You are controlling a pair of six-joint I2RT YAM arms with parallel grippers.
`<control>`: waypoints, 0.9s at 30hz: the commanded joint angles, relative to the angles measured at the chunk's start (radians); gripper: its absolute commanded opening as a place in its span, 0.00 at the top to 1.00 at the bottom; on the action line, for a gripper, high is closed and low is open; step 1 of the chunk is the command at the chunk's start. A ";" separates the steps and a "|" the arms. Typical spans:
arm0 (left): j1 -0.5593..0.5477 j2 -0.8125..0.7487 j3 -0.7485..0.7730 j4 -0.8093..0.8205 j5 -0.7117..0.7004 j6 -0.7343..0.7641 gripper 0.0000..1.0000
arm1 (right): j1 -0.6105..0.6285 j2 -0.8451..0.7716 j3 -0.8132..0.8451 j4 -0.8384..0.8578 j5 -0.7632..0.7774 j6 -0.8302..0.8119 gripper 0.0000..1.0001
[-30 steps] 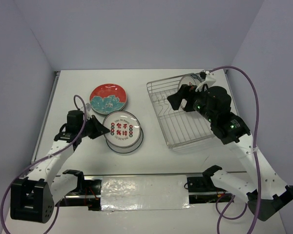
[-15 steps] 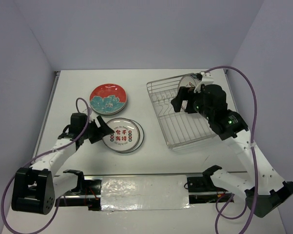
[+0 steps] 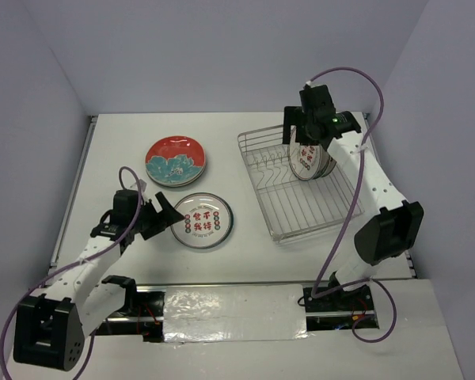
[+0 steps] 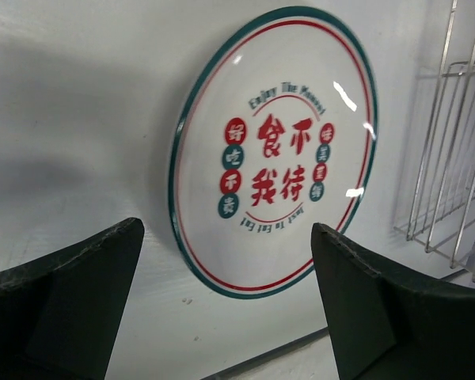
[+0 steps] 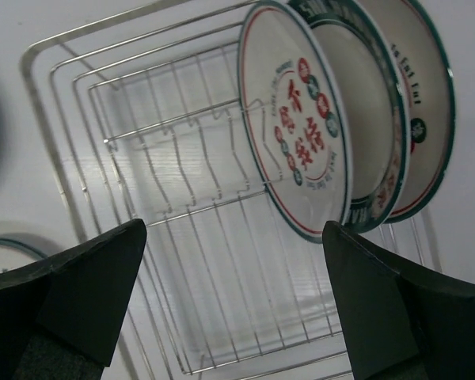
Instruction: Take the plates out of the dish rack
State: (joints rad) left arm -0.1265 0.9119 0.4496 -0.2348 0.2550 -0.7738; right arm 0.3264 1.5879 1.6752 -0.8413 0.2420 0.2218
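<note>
A white plate (image 3: 204, 221) with a dark rim and red characters lies flat on the table, seen close up as the same white plate (image 4: 273, 150) in the left wrist view. My left gripper (image 3: 163, 215) (image 4: 228, 229) stands open just left of it, holding nothing. Behind it lies a red plate (image 3: 176, 158) with a teal flower. Three white plates (image 3: 307, 161) (image 5: 297, 127) stand upright at the far end of the dish rack (image 3: 301, 198) (image 5: 182, 261). Above them hangs my right gripper (image 3: 302, 138) (image 5: 236, 228), open and empty.
The rack's near part (image 4: 451, 158) shows bare wire prongs. Grey walls close in the table on three sides. A strip of silver tape (image 3: 233, 313) runs along the near edge between the arm bases.
My left gripper has opened, let go of the white plate and stayed almost where it was. The right arm has swung down and back to above the upright plates.
</note>
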 commanded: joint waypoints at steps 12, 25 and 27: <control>-0.024 -0.102 0.113 -0.173 -0.184 0.031 0.00 | -0.110 0.145 0.161 -0.022 0.134 -0.143 0.20; -0.025 -0.280 0.414 -0.425 -0.166 0.258 0.00 | -0.110 0.285 0.140 0.047 0.164 -0.210 0.58; -0.025 -0.275 0.400 -0.414 -0.142 0.264 0.00 | -0.109 0.288 0.118 0.064 0.177 -0.213 0.72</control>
State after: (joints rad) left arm -0.1474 0.6315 0.8543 -0.6170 0.0799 -0.5690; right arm 0.2115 1.8690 1.8061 -0.8433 0.3889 0.0280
